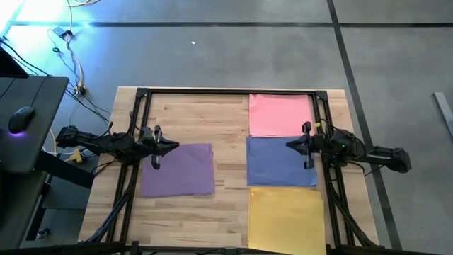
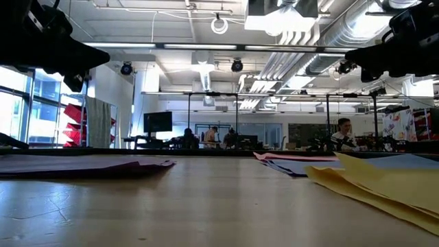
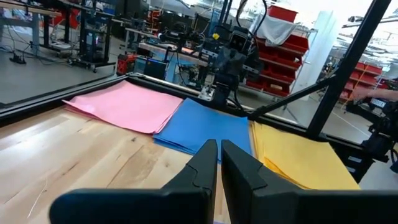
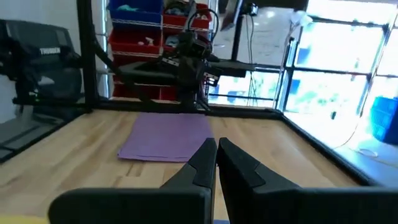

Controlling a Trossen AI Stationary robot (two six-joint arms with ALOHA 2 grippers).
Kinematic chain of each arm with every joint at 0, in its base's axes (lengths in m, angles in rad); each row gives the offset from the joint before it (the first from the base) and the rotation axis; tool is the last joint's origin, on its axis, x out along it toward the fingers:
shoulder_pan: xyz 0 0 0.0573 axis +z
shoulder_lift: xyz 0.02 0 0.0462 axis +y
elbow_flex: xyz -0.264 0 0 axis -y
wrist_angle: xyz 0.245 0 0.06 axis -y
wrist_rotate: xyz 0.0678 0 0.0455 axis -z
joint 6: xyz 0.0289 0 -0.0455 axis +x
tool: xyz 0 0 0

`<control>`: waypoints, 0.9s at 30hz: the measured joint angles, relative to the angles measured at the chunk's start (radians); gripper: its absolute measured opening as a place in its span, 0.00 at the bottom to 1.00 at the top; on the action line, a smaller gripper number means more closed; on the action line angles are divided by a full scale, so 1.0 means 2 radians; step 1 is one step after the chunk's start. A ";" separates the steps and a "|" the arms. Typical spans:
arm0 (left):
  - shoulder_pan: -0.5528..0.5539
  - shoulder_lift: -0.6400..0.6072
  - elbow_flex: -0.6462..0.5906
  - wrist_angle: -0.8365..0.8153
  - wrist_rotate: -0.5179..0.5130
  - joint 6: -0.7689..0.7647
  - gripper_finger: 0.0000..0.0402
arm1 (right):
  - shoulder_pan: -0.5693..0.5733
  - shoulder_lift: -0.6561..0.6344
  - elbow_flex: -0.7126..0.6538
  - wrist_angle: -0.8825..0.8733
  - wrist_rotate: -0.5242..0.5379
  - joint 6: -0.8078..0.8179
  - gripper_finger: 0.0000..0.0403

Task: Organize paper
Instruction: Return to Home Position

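Four stacks of paper lie flat on the wooden table. Pink paper [image 1: 279, 113] is at the far right, blue paper [image 1: 279, 161] in front of it, yellow paper [image 1: 285, 216] nearest on the right, and purple paper [image 1: 178, 170] on the left. My left gripper [image 1: 175, 146] hovers shut and level above the purple paper's far left part. My right gripper [image 1: 289, 144] hovers shut and level over the blue paper's right side. In the wrist views the left gripper [image 3: 218, 149] and the right gripper [image 4: 216, 148] hold nothing.
A black metal frame [image 1: 226, 92] runs around the table's far and side edges. Bare wood [image 1: 230, 142] separates the purple paper from the right-hand column. A desk with a computer mouse [image 1: 21, 119] stands off the table's left. People show in the room beyond.
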 joint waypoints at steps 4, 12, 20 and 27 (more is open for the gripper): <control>0.000 0.000 0.000 0.000 0.000 0.000 0.00 | 0.000 0.009 0.000 0.000 -0.002 0.033 0.00; 0.000 0.000 0.000 0.000 0.000 0.000 0.00 | 0.000 0.009 0.000 0.000 -0.002 0.049 0.00; 0.000 0.000 0.000 0.000 0.000 0.000 0.00 | 0.000 0.009 0.000 0.000 -0.002 0.049 0.00; 0.000 -0.001 -0.001 0.005 0.017 0.083 0.00 | 0.000 0.009 0.000 0.000 -0.002 0.049 0.00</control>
